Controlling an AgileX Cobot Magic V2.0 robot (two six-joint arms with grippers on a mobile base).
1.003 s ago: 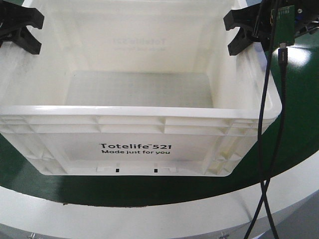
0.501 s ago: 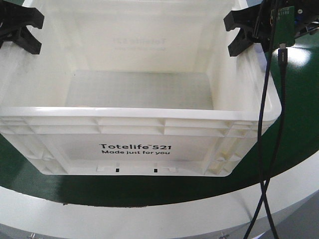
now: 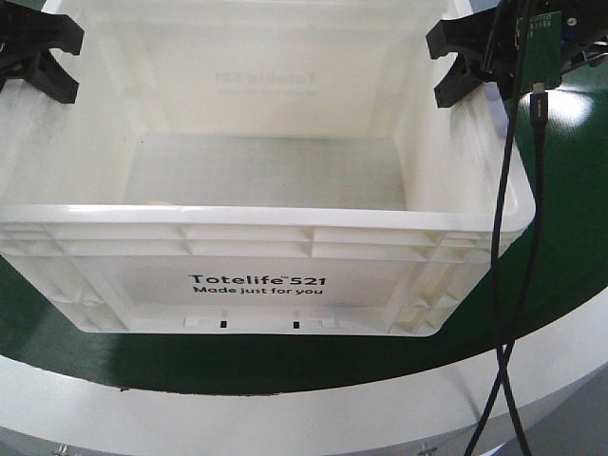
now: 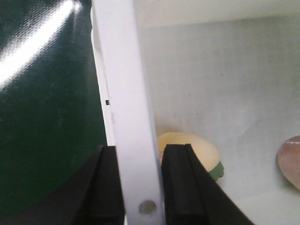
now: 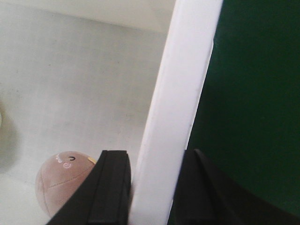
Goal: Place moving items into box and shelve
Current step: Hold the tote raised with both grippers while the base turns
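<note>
Now the left gripper is clamping the box's left rim; the cream item is newly showing at its near-left corner, the reddish-brown item lying rightward; the right gripper is clamping the opposite rim, holding still.

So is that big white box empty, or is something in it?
Not empty. The wrist views show a cream-yellow toy and a reddish-brown one lying on the box floor.

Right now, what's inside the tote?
Two items lie on the tote floor: a cream one with a green bit, and a pinkish-brown one with a small face. In the front view the near wall hides both almost fully.
</note>
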